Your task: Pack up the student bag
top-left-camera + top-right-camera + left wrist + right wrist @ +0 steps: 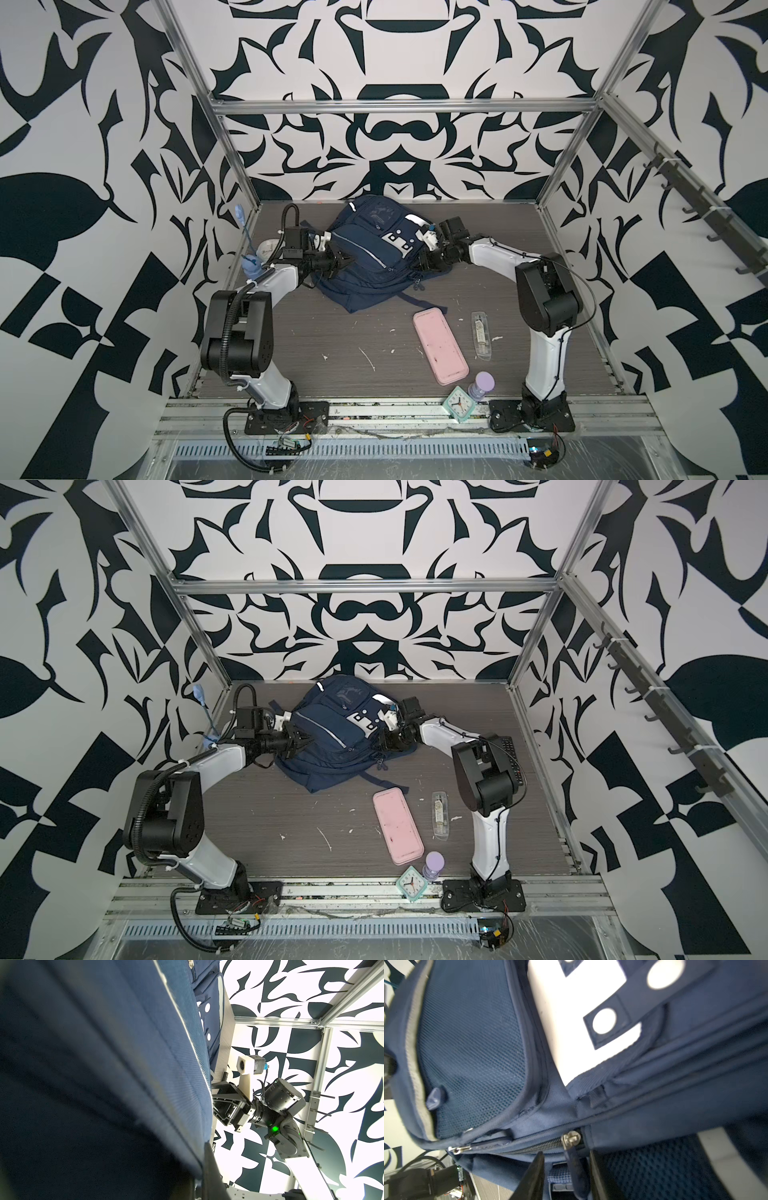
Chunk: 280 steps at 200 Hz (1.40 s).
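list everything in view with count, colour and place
student bag: 1, navy, rear middle of table
case: 1, pink, in front of bag
clear box: 1, transparent, beside case
bottle: 1, purple lid, front edge
clock: 1, mint, beside bottle
remote: 1, black, beyond right arm's elbow
hook rail: 1, dark, right wall
left gripper: 1, black, shut on bag's left side
right gripper: 1, black, open around zip pull, bag's right side
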Available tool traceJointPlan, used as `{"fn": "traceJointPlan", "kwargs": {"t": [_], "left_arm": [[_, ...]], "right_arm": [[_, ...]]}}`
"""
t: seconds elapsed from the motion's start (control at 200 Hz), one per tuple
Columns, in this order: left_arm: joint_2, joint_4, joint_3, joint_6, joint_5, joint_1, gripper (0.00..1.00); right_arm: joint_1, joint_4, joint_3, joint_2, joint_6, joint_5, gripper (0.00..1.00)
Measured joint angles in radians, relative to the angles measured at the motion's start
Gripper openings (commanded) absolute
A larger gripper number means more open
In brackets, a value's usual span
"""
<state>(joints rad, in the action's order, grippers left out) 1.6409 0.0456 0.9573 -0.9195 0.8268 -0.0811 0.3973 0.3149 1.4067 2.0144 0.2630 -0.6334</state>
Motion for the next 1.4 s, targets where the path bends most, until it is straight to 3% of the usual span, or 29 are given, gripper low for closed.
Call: {"fn": "traceJointPlan", "kwargs": {"t": [0.205,0.57,1.135,1.4], "left_arm": [[0.0,0.0,0.0,0.0,0.0,0.0,0.06],[0.0,0.0,0.0,0.0,0.0,0.0,0.06],[0.0,0.0,0.0,0.0,0.0,0.0,0.06],[0.0,0.002,0.0,-0.008,0.0,0.0,0.06]], "right_arm": [[0.04,0.023,0.0,0.0,-0.038,0.08,0.34],[0.049,0.024,-0.015,-0.026,-0.057,0.17,0.16],[0.05,0.04,-0.014,-0.053,-0.064,0.218,0.03],[0.079,0.202,0.095,-0.05,-0.099,0.262,0.01]]}}
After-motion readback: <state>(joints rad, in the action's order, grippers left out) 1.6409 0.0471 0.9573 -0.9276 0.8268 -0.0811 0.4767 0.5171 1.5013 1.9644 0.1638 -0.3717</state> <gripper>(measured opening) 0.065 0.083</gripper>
